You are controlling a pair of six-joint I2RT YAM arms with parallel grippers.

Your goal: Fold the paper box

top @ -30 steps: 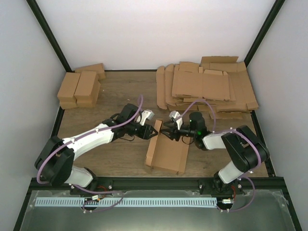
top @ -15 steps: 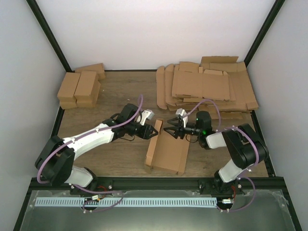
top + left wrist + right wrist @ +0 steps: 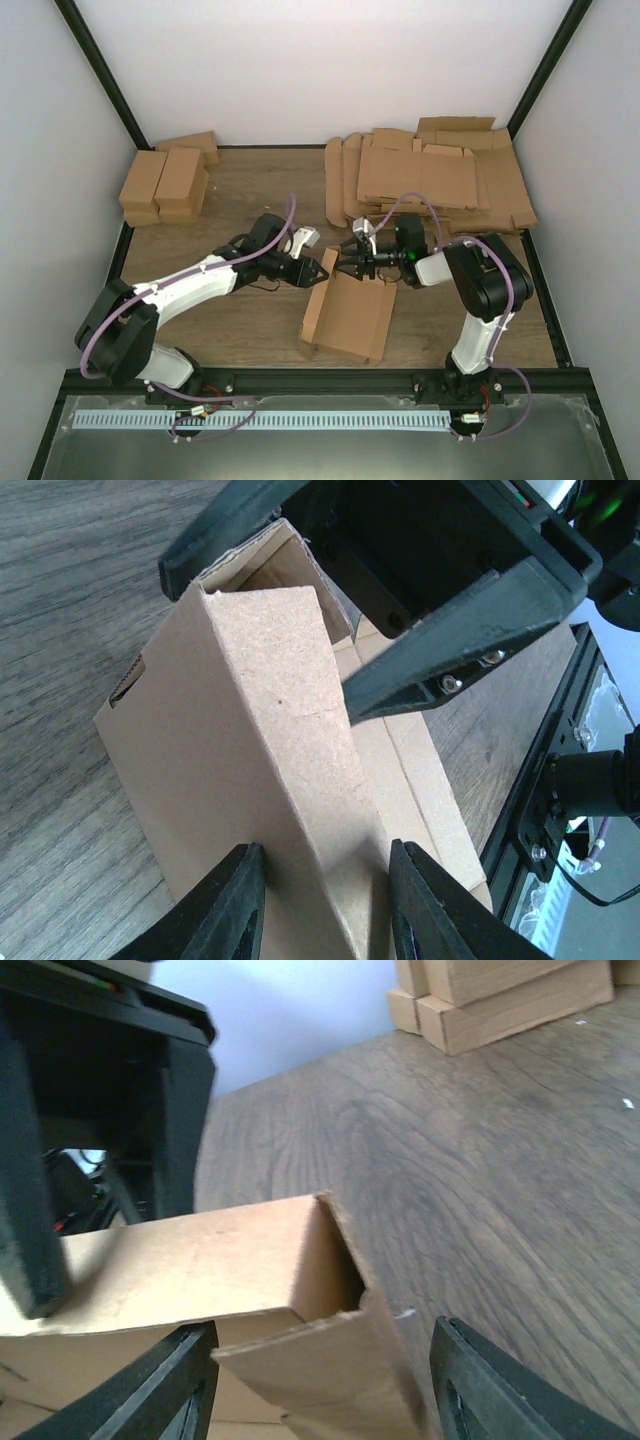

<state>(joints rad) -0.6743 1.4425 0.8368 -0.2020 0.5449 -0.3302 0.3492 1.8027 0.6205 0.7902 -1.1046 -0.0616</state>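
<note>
The paper box (image 3: pixel 345 318) lies partly folded in the middle of the table, its left long wall standing up. My left gripper (image 3: pixel 322 270) is shut on the far end of that folded wall (image 3: pixel 270 730), with a fingertip (image 3: pixel 225 910) pressed against each side. From the right, my right gripper (image 3: pixel 346 262) faces it and stands open. Its fingers (image 3: pixel 505 1385) straddle the loose end flap (image 3: pixel 320 1360) at the same corner, with a gap on the right side. The box's hollow wall end (image 3: pixel 335 1260) shows just beyond the flap.
A heap of flat cardboard blanks (image 3: pixel 430 185) fills the back right. Finished brown boxes (image 3: pixel 165 180) are grouped at the back left, also visible in the right wrist view as boxes (image 3: pixel 500 990). A black frame rail (image 3: pixel 330 380) runs along the near edge.
My right gripper has turned in place at the box's far corner and opened wider around the end flap. The left gripper and the box have stayed put.
</note>
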